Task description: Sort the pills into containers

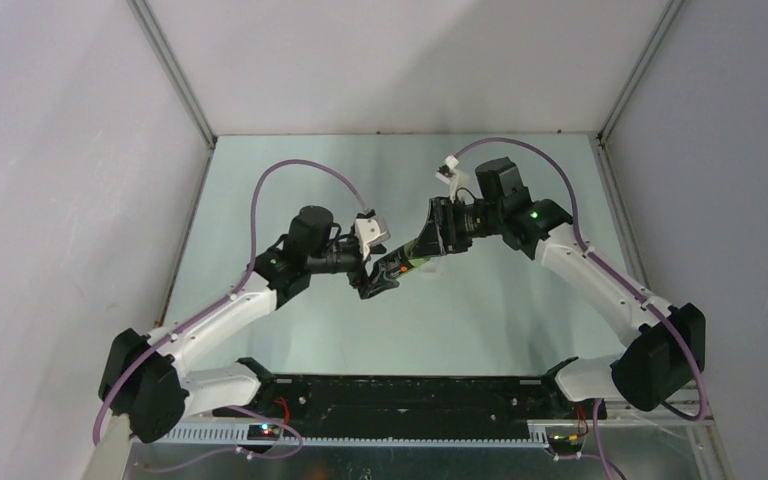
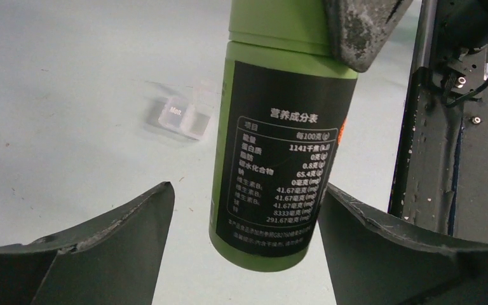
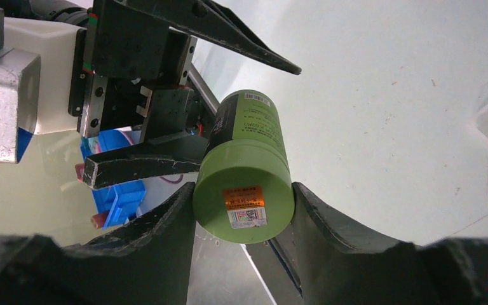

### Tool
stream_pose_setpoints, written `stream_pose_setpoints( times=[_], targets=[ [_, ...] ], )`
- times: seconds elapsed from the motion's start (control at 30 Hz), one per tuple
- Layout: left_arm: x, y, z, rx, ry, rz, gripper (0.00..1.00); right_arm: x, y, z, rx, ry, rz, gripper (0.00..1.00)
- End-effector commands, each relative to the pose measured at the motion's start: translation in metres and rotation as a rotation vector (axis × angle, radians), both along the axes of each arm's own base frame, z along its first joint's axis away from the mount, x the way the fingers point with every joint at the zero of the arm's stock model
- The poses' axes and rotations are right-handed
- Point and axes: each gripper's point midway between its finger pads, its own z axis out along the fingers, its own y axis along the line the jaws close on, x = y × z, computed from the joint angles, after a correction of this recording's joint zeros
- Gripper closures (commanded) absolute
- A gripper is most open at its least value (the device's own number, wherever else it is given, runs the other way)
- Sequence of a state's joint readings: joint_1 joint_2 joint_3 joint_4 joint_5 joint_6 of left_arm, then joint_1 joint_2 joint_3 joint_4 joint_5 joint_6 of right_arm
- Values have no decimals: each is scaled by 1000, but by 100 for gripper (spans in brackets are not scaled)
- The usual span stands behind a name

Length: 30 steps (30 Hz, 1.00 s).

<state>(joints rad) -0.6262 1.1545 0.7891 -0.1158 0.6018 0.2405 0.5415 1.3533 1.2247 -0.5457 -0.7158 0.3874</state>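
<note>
Clamped on the cap end of the green bottle (image 3: 248, 127), my right gripper (image 3: 243, 190) holds it above the table (image 2: 70, 76). My left gripper (image 2: 246, 189) is spread wide astride its base, apparently without contact. Beyond, the containers (image 2: 187, 115) rest on the table; pills not discernible.

A bottle (image 2: 279, 146) between two grippers, above the table (image 2: 70, 76)
The right gripper (image 3: 243, 210) presses both sides of one end; the left gripper (image 2: 244, 190) has a finger either side of the other end, not touching. The box (image 2: 187, 114) lies on the table beyond.
</note>
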Motion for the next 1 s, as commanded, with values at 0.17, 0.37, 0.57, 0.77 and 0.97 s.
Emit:
stream_pose_setpoints(
  times=[0.17,0.37,0.57,0.77,0.97],
  targets=[
    [5,-12,27,-72,-81,-37,21,-7,11,35,91,-107,88,67],
    [1,-15,31,-94,-78,-58,47,-8,14,37,104,-112,106,71],
    [-11,-20,41,-116,-57,-131,90,-3,14,28,75,-157,127,73],
    [-42,-24,47,-135,36,-286,100,-7,12,15,20,-406,258,64],
    [-17,-14,44,-91,-89,-148,100,8,8,30,15,-370,127,2]
  ],
)
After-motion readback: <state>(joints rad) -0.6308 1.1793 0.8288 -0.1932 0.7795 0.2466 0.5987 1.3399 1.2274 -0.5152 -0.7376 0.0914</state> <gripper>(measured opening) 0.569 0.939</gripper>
